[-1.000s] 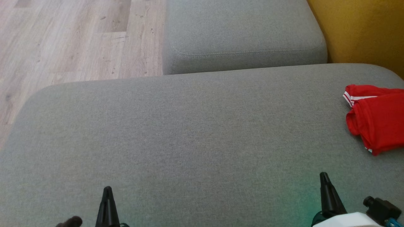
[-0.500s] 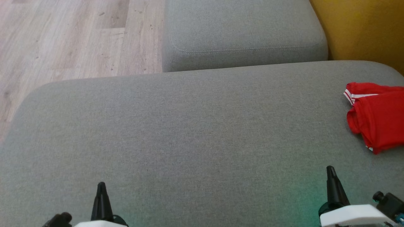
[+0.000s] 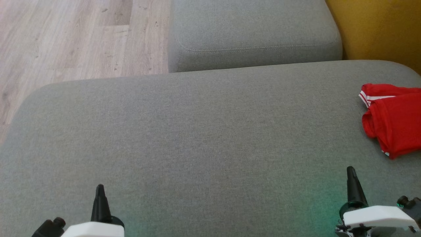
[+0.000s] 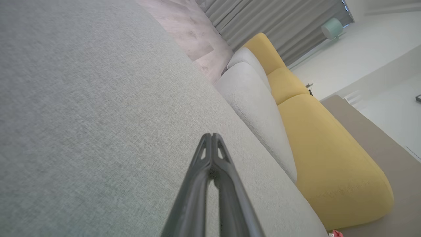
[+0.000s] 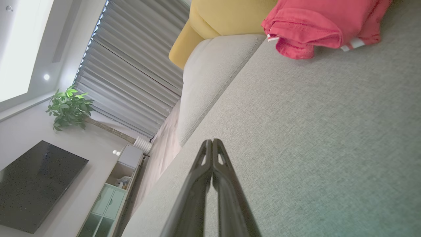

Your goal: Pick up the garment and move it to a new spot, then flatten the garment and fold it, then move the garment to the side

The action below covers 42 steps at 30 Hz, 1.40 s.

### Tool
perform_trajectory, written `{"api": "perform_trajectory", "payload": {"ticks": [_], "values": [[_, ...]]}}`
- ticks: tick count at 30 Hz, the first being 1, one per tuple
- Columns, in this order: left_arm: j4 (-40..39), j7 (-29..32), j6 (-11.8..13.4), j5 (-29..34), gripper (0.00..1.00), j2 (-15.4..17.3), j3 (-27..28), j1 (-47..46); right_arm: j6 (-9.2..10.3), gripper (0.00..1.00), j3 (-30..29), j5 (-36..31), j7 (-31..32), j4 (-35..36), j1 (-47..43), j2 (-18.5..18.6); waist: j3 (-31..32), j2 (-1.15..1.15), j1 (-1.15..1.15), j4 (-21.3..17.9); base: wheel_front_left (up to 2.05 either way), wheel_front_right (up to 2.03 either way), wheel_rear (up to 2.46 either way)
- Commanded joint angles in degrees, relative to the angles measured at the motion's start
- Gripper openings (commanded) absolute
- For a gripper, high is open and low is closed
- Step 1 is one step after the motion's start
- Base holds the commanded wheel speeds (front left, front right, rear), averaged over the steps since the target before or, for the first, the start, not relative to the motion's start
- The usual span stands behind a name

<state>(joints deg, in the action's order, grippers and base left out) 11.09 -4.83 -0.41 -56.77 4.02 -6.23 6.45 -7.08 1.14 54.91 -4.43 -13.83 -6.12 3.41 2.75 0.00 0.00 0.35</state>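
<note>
A folded red garment with white stripes (image 3: pixel 394 118) lies at the far right of the grey sofa cushion (image 3: pixel 204 131), cut off by the head view's edge. It also appears at the top of the right wrist view as the red garment (image 5: pixel 315 23). My right gripper (image 3: pixel 351 172) sits at the lower right, shut and empty, well short of the garment. The same right gripper (image 5: pixel 212 142) has its fingertips pressed together above bare cushion. My left gripper (image 3: pixel 99 189) is at the lower left, shut and empty; the left gripper (image 4: pixel 211 135) shows its tips touching.
A second grey cushion (image 3: pixel 253 29) lies behind the wide one, with a yellow cushion (image 3: pixel 378 29) to its right. Wooden floor (image 3: pixel 75 36) runs along the far left. Bare cushion stretches between my two grippers.
Both grippers have risen a little in the head view and more of their white wrists shows. The whole picture has shifted slightly, so the camera moved. The garment lies as before.
</note>
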Motion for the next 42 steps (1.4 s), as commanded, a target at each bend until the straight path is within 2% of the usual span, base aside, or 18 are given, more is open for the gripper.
{"api": "perform_trajectory", "payload": {"ticks": [1,42], "values": [[-1.3,0.5,-0.6,-2.0,0.00,0.8,1.9,-3.4,-0.24,0.00,0.3,2.1,0.3,1.5,3.6,1.1,-0.1,0.00,0.00,0.0,0.00,0.00,0.00],[1.9,7.3,-5.6,-29.2,0.00,0.7,8.3,-10.3,-0.37,0.00,-4.0,30.6,7.0,0.3,10.1,1.2,-2.3,0.00,0.00,-0.3,0.00,0.00,0.00]]}}
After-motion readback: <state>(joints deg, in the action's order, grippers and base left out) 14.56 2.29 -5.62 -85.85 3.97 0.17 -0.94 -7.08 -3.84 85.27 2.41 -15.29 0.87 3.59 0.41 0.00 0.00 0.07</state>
